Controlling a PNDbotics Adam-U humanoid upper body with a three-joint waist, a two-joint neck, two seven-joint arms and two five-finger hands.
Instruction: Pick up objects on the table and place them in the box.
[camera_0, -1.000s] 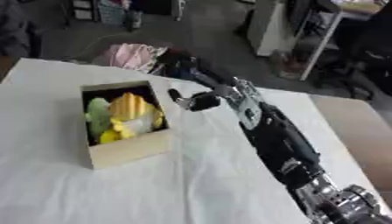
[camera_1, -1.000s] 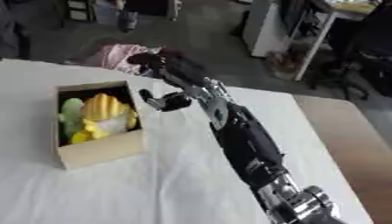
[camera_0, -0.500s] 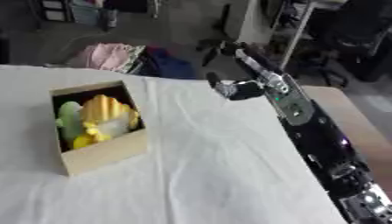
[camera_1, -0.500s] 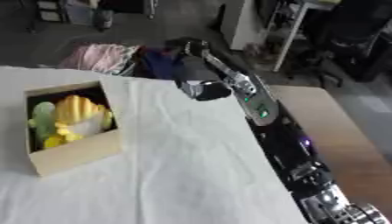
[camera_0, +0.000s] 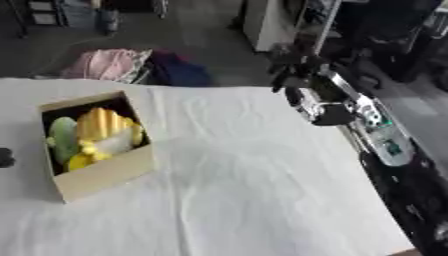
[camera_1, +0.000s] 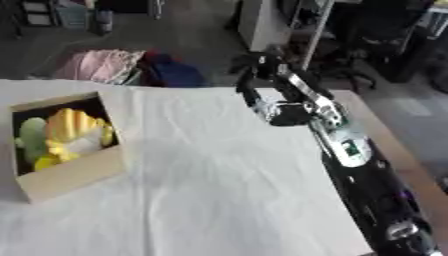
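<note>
Right arm stretching over the right side of the white-covered worktop (camera_0: 245, 200), box sitting filled at the left.

The cardboard box (camera_0: 101, 175) is resting on the worktop's left side, holding a yellow ribbed object (camera_0: 101, 125), a green one (camera_0: 61, 140) and smaller yellow pieces. The right hand (camera_1: 258, 67) is raised above the worktop's right side, well apart from the box; I cannot tell whether its fingers are spread or curled.

The right hand (camera_1: 254, 67) is blurred against the dark floor past the table's far edge, so its fingers cannot be made out. Inside the box (camera_0: 96, 177) the yellow and green things (camera_0: 92, 137) blur together. A dark shape (camera_0: 4, 157) is cut off by the left edge.
</note>
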